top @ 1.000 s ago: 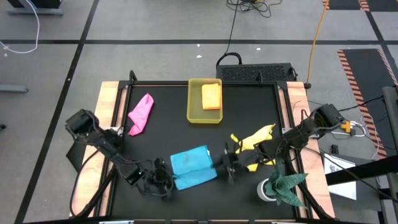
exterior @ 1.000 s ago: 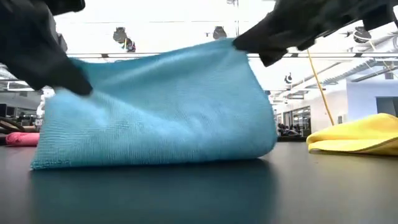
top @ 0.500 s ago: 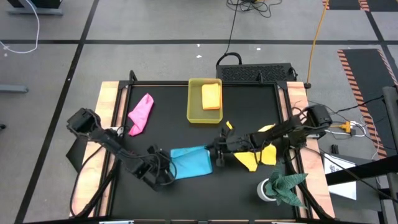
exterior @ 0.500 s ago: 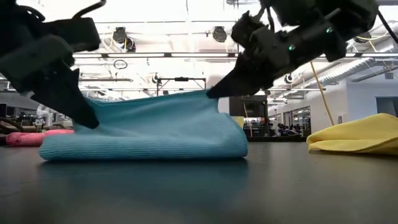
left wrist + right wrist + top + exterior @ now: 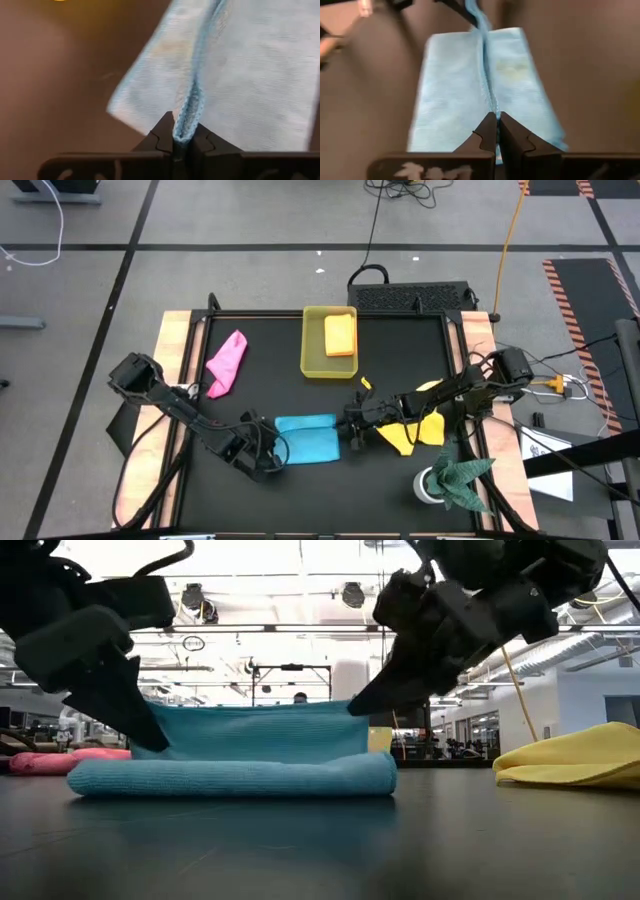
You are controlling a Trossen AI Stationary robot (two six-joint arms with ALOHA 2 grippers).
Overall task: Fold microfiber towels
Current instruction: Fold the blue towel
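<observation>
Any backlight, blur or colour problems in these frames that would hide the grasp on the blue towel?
Low view: bright ceiling lights behind turn both grippers into dark silhouettes over the blue towel. Left wrist view: warm cast, soft focus, yet the left gripper shows pinching the hem. Right wrist view: edges smeared, right gripper clearly pinching too. High view: even light, no glare.
</observation>
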